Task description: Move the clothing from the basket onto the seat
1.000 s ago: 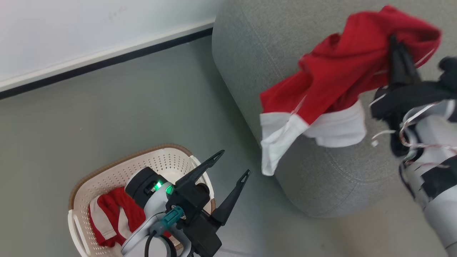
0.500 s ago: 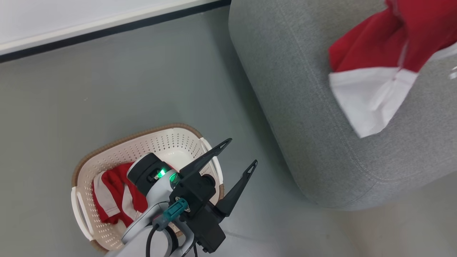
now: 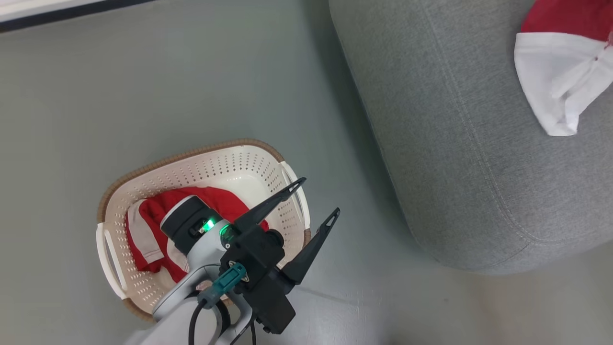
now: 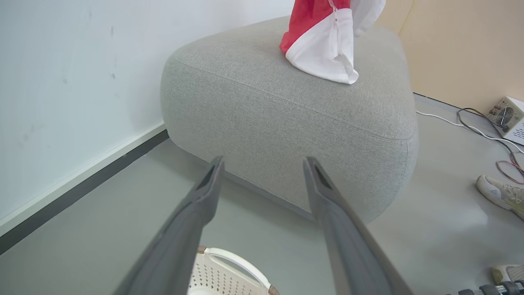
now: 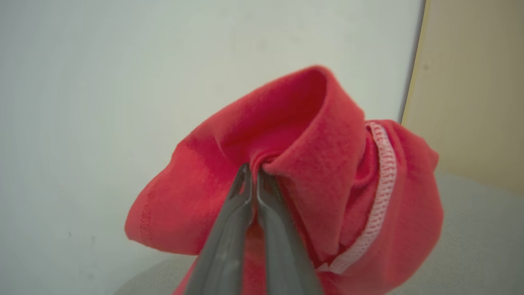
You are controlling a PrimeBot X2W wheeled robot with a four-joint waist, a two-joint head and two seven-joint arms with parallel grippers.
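R gripper (image 5: 254, 172) clamped on red garment (image 5: 311, 135) bunched round its tips, above seat (image 4: 286, 114) top; L gripper (image 3: 319, 196) splayed over basket (image 3: 143, 177) rim.

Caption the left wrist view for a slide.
Open left gripper above the basket, facing the grey seat; a red-and-white garment dangles over it.

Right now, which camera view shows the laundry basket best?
The head view: the basket shows nearly whole, with red clothes inside, though the left arm hides part. The left wrist view catches just a handle and some holed wall at its bottom edge. The right wrist view faces the red garment pinched by the right gripper.
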